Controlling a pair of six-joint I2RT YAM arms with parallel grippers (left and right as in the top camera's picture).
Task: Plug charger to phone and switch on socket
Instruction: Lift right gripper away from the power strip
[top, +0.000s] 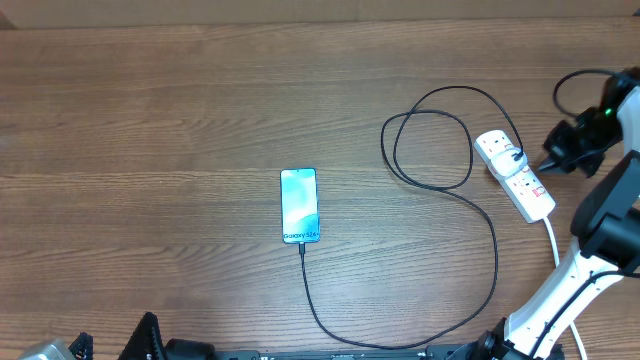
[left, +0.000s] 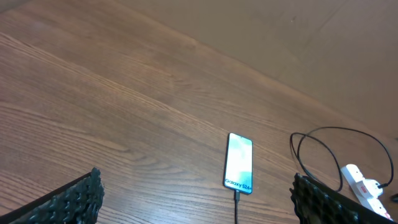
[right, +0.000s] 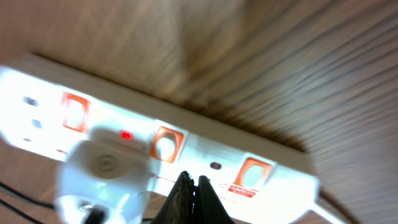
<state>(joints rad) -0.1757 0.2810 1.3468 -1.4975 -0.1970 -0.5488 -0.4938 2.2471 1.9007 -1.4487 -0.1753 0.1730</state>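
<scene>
Motion blur smears the right wrist view. There the socket (right: 205, 149) runs off the left edge, and the white plug (right: 102, 177) seated in it is cut by the bottom edge. In the left wrist view, the left gripper's fingers (left: 74, 199) are cropped below. Overhead, the socket's switches are too small to read.

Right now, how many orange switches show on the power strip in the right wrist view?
3 switches: one at left, one in the middle, one at right. Others may be out of frame.
</scene>
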